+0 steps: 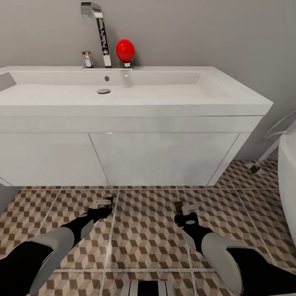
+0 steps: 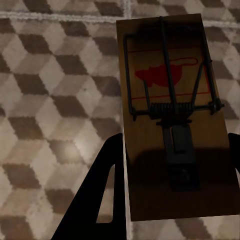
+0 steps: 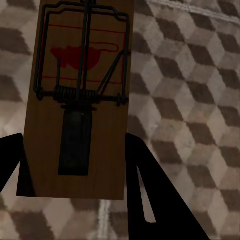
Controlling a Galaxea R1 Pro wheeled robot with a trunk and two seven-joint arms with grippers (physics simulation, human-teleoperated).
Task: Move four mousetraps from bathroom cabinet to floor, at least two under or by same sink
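Mousetrap (image 2: 172, 117) in left jaws; mousetrap (image 3: 80, 97) in right jaws

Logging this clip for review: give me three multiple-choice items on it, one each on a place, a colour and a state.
1. Where do both grippers hang?
A. Inside the basin
B. Over the floor before the sink
C. In a drawer

2. What colour is the round object by the faucet?
A. Red
B. Blue
C. Green

3. What is the left gripper doing?
A. Open, empty
B. Shut on a towel
C. Shut on a mousetrap

Answers: B, the head view shows both above tiles under the vanity front. A, it is plainly red. C, the left wrist view shows the fingers flanking the trap.
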